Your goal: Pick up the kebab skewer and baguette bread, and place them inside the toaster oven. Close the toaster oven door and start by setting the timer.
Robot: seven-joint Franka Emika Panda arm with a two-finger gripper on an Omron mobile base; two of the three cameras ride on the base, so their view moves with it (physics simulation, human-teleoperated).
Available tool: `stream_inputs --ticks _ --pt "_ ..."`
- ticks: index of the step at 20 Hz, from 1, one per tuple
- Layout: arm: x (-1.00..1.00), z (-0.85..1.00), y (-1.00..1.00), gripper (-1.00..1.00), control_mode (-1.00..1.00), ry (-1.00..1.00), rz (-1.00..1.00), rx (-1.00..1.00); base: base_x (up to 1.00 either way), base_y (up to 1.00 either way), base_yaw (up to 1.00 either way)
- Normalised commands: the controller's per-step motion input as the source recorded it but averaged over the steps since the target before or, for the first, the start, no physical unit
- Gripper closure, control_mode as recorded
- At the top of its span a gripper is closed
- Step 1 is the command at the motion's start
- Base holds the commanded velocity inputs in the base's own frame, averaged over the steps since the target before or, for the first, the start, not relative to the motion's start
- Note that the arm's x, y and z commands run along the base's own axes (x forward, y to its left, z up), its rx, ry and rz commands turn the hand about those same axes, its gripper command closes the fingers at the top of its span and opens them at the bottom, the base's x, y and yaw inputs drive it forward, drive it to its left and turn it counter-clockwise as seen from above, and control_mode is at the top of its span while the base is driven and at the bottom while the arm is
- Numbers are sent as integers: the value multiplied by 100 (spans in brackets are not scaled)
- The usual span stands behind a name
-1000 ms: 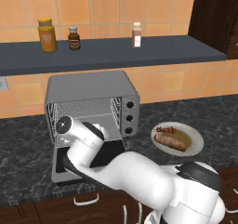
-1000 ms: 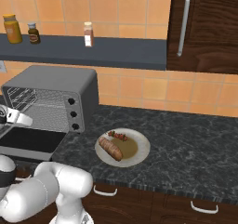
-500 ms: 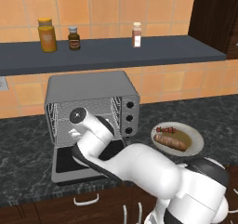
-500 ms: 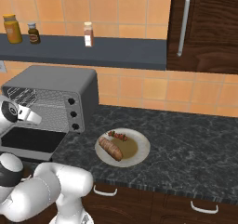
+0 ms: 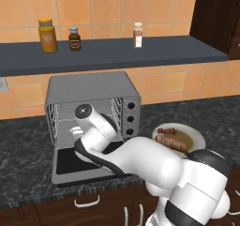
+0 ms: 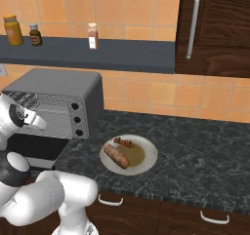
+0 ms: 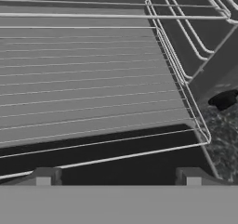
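The toaster oven (image 5: 93, 86) (image 6: 53, 88) stands on the counter with its door (image 5: 65, 166) (image 6: 34, 151) dropped flat, and my arm reaches in front of its mouth. In the hand view my gripper (image 7: 118, 179) is open, nothing between its fingertips (image 7: 44, 176), looking closely over the wire rack (image 7: 93, 79). To the oven's right sits a white plate (image 5: 194, 136) (image 6: 146, 153). On it lie the golden-brown baguette bread (image 5: 172, 143) (image 6: 116, 156) and the kebab skewer (image 5: 167, 131) (image 6: 124, 142), side by side and well away from the gripper.
Three black knobs (image 5: 131, 119) run down the oven's right side. A dark shelf above holds an orange jar (image 5: 48, 35), a small dark bottle (image 5: 74, 38) and a spice shaker (image 5: 137, 35). A dark wood cabinet (image 6: 215, 29) rises at the right. The black stone counter (image 6: 195, 156) stretches right of the plate.
My hand has risen from the lowered door and shifted a little right, up to the oven's mouth. The door stays down; plate, bread and skewer have not moved.
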Motion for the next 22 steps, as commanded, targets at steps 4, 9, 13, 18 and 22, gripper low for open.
stream_inputs --ticks 4,9,13,18,22 --pt "0 -3 0 -100 -100 0 9 4 0 0 0" --pt "0 -29 0 -100 -100 0 14 2 0 0 0" --pt "0 -22 0 -100 -100 1 11 3 0 0 0" --pt "1 0 0 -100 -100 0 6 6 0 0 0" --pt "22 0 0 -100 -100 0 1 5 0 0 0"
